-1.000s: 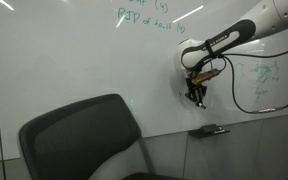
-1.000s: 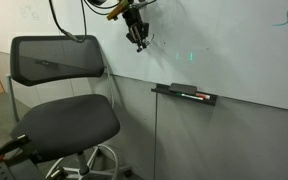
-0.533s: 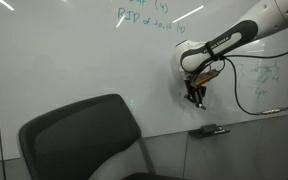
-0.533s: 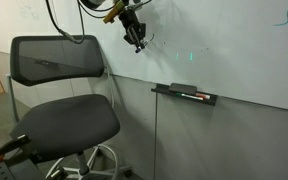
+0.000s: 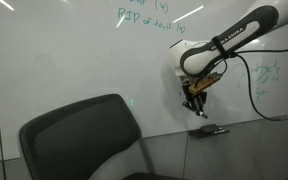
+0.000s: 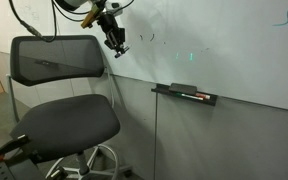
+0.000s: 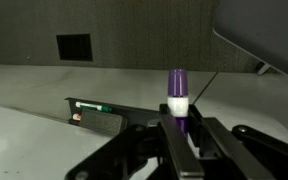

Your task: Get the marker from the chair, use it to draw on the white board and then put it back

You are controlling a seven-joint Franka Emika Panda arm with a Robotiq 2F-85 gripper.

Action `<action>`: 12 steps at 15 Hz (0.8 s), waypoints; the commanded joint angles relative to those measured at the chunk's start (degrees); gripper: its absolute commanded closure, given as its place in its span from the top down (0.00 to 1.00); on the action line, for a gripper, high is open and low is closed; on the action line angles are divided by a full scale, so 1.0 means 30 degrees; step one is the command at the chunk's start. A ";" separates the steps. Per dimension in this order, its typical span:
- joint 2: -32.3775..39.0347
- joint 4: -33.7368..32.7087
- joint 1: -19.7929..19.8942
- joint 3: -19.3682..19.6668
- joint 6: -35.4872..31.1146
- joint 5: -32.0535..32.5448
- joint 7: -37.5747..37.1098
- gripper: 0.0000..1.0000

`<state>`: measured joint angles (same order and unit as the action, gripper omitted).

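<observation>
My gripper (image 7: 179, 110) is shut on the marker (image 7: 177, 85), a slim stick with a purple end and a white band that stands up between the jaws in the wrist view. In both exterior views the gripper (image 5: 194, 103) (image 6: 116, 42) points downward close in front of the white board (image 5: 74, 50) (image 6: 234, 45), which carries teal handwriting. The dark office chair (image 5: 84, 135) (image 6: 56, 62) stands below and to the side of the gripper, apart from it. The marker shows as a small stick below the fingertips in the exterior views.
A dark pen tray (image 6: 184, 94) (image 5: 209, 131) with pens in it is fixed under the board's lower edge; it also shows in the wrist view (image 7: 94, 112). A black cable (image 5: 252, 95) hangs from the arm. The chair seat (image 6: 59, 125) is bare.
The gripper, still holding the marker, has drawn back from the board and moved sideways towards the chair's backrest. The chair and tray have not moved.
</observation>
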<state>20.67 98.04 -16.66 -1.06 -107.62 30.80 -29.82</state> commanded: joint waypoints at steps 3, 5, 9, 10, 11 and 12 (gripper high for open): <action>0.0199 0.0455 -0.0433 -0.0559 -0.1466 0.1794 0.0083 0.09; 0.0622 -0.0087 -0.0470 -0.0553 -0.1645 0.2407 0.0148 0.09; 0.0859 -0.0441 -0.0458 -0.0683 -0.2361 0.3037 0.0333 0.09; 0.0924 -0.0475 -0.0449 -0.0708 -0.2744 0.3136 0.0424 0.09; 0.1004 -0.0570 -0.0419 -0.0757 -0.3075 0.3155 0.0570 0.09; 0.1059 -0.0638 -0.0455 -0.0737 -0.3341 0.3334 0.0505 0.09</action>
<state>22.88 97.98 -17.97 -3.02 -115.38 39.09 -29.34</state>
